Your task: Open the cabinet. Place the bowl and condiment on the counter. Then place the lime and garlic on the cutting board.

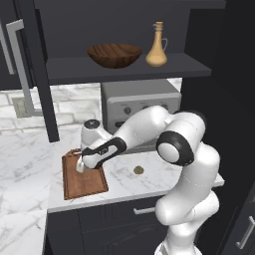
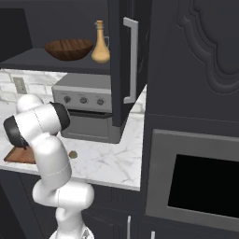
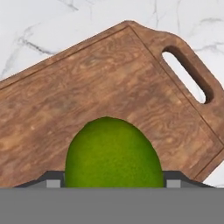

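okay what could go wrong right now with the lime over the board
The round lime sits between the tool's jaws above the board; released, it may roll off onto the counter. The garlic lies near the arm's elbow and could get knocked. Bowl and bottle remain shelved.

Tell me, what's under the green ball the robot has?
The wooden cutting board lies under the lime, with white marble counter beyond its rim. The lime itself covers the patch of board right below it, so contact can't be seen.
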